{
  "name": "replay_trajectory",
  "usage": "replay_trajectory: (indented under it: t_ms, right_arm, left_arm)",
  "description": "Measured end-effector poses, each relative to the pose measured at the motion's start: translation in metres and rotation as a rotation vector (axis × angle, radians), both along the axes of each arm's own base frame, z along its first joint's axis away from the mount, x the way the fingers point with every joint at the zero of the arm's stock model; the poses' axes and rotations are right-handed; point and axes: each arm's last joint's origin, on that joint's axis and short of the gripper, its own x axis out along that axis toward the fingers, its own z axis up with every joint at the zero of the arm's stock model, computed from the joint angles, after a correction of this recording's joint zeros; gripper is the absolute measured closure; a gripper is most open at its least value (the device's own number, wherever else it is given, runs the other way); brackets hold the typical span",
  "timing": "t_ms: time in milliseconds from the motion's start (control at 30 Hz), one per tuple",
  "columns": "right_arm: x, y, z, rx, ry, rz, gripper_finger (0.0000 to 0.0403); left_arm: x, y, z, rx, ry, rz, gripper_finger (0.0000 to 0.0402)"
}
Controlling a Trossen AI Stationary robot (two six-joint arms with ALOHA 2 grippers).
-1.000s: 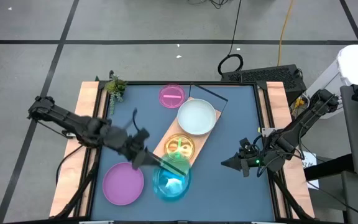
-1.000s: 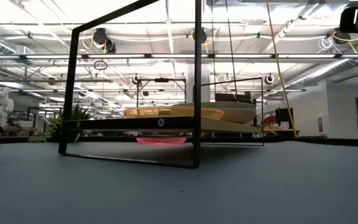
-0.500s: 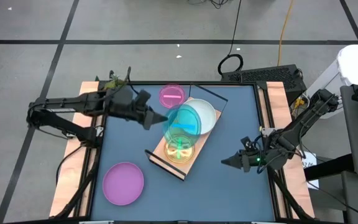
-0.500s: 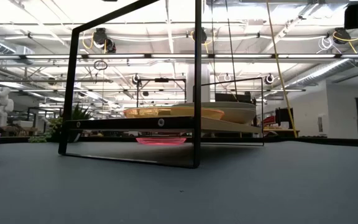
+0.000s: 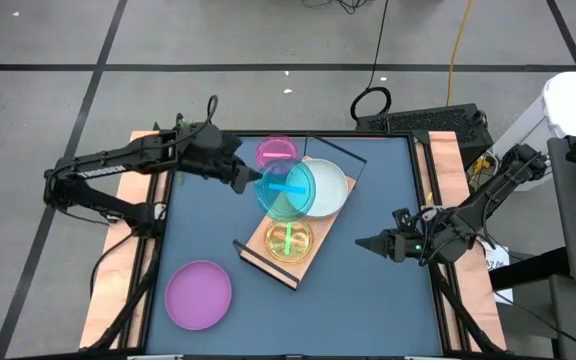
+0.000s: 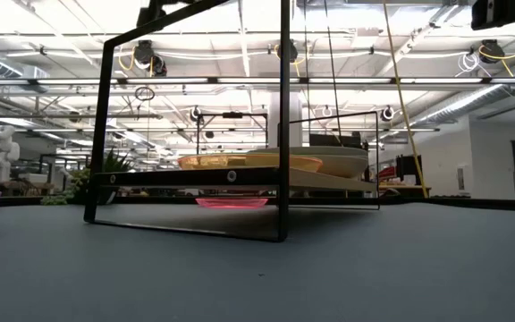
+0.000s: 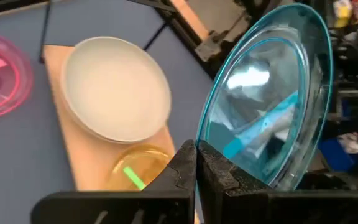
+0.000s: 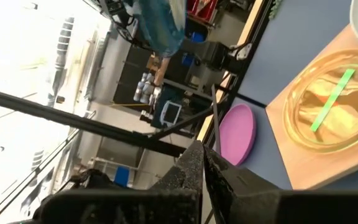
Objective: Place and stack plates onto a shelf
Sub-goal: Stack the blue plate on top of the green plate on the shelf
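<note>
The left gripper [image 5: 249, 180] reaches in from nine o'clock, fingers clamped on the blue plate [image 5: 286, 190], held tilted above the shelf [image 5: 313, 236] at table centre. The right gripper [image 5: 362, 242] waits at three o'clock, fingers together. The dark blue table [image 5: 368, 310] carries a purple plate [image 5: 198, 293] at seven o'clock; a bright, high-ceilinged hall lies beyond.

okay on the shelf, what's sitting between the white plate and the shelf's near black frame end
The orange translucent plate, with a green strip showing in it, lies on the shelf board between the white plate and that frame end. The high view shows it.
</note>
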Motion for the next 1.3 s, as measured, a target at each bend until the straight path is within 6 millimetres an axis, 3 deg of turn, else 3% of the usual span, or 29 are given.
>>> replay_trajectory:
  t_ms: [200, 533, 1300]
  right_arm:
    - [0.002, -0.003, 0.0, 0.0, 0.0, -0.019, 0.0403]
    - [0.002, -0.003, 0.0, -0.033, 0.006, -0.016, 0.0403]
    - [0.002, -0.005, -0.005, -0.068, 0.042, -0.041, 0.0403]
  left_arm:
    - [-0.001, 0.009, -0.005, -0.001, 0.039, -0.005, 0.0399]
    - [0.0, 0.009, -0.044, -0.089, 0.157, -0.001, 0.0399]
    - [0.001, 0.009, -0.096, -0.115, 0.231, 0.005, 0.0399]
